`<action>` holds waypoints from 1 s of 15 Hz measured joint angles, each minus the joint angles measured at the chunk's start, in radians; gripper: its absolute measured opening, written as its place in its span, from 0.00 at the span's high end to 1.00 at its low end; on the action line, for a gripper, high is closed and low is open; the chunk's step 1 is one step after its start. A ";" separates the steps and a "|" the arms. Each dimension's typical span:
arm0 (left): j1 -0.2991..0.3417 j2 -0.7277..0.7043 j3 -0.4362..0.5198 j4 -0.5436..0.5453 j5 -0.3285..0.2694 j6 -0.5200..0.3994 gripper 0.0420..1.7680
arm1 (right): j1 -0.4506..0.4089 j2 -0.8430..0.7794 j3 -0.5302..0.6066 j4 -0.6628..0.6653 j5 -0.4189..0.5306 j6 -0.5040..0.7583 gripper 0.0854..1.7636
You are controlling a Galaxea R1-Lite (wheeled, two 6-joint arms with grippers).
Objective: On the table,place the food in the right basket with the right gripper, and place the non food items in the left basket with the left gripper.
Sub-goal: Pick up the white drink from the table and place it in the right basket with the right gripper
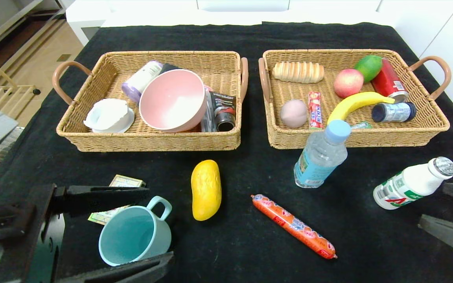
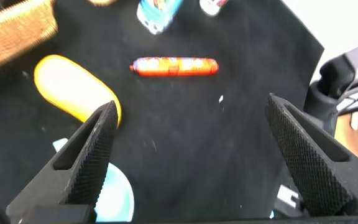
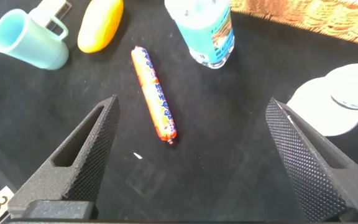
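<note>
On the black table [image 1: 250, 173] are a yellow fruit [image 1: 206, 189], an orange-red sausage [image 1: 293, 226], a clear water bottle [image 1: 321, 155] and a white bottle [image 1: 411, 182] standing upright. At the near left a teal mug [image 1: 134, 232] stands beside a cream card box [image 1: 120, 182]. My left gripper [image 1: 159, 224] is open and hovers over the mug, one finger on either side. At the near right my right gripper [image 3: 192, 101] is open and empty, with the sausage [image 3: 154, 93] just beyond its fingers and the white bottle [image 3: 334, 106] beside one finger.
The left basket [image 1: 148, 143] holds a pink bowl [image 1: 171, 100], a white dish and small containers. The right basket [image 1: 360, 137] holds bread, an apple, a banana [image 1: 354, 103], a can and snacks. Both stand side by side at the back of the table.
</note>
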 joint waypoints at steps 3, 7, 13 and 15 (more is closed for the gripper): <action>-0.003 0.000 0.007 0.000 0.004 -0.001 0.03 | 0.001 0.016 0.000 0.001 0.001 0.001 0.03; -0.003 -0.014 0.010 0.000 0.007 0.000 0.03 | 0.001 0.019 0.004 0.030 0.004 0.008 0.03; -0.001 -0.028 0.015 0.000 0.034 0.001 0.03 | -0.015 -0.022 -0.026 0.255 -0.056 0.050 0.03; -0.001 -0.030 0.016 0.001 0.034 0.001 0.03 | -0.020 -0.025 -0.028 0.267 -0.140 0.051 0.03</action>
